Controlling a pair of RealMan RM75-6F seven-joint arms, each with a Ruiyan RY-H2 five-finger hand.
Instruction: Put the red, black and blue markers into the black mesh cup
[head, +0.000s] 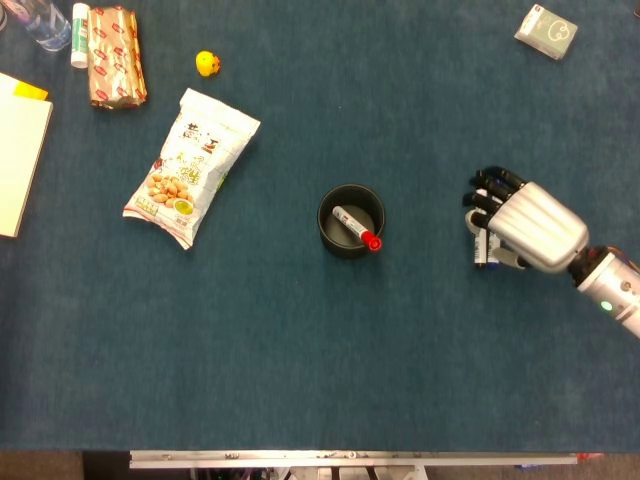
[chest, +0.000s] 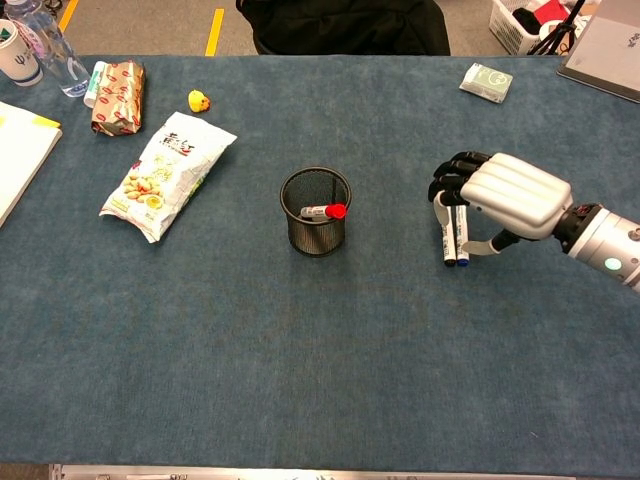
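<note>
Now, right hand: the silver-backed right hand (chest: 500, 195) is laid over two markers, dark fingers (chest: 450, 178) curled down; an actual grip cannot be told.
Markers: the black-capped marker (chest: 447, 240) and blue-capped marker (chest: 462, 240) are side by side on the blue cloth table (chest: 320, 350).
Cup: the red-capped marker (chest: 325, 211) is seen inside the black mesh cup (chest: 315, 235), well left.

Three markers: one red marker (head: 356, 227) (inside the cup), one black marker (chest: 446, 240), one blue marker (chest: 461, 238). One black mesh cup (chest: 315, 212). One snack bag (head: 190, 166), one yellow duck (head: 207, 64), one wrapped bar (head: 116, 57), one small box (head: 546, 31).
</note>
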